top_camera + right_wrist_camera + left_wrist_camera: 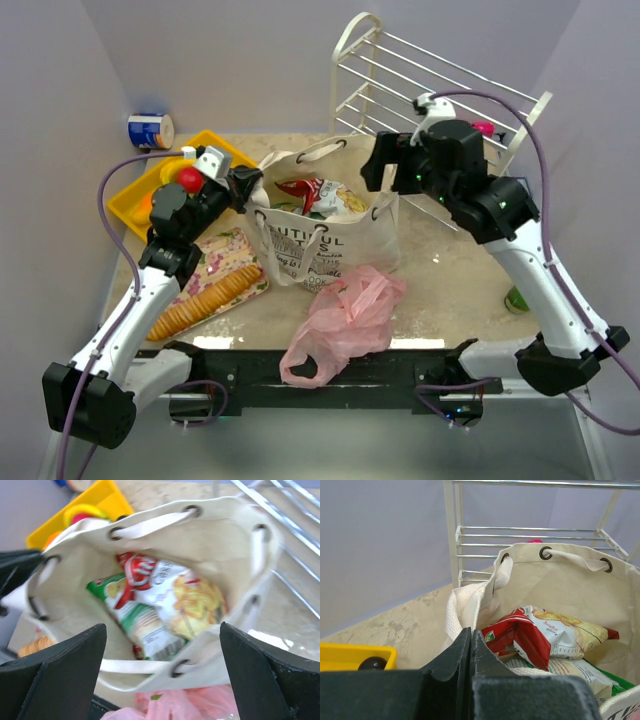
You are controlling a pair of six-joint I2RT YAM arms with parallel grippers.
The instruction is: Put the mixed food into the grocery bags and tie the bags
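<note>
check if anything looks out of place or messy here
The pink plastic bag lies crumpled and slumps over the front edge of the table, while the tote stands open. The wire rack at the back sits at a slant. A small green item lies alone on the right side.

Packets [325,195] lie in the tote [330,245]; plastic bag [345,315] at its six o'clock, tray [122,203] at nine, rack [400,85] at one.
</note>
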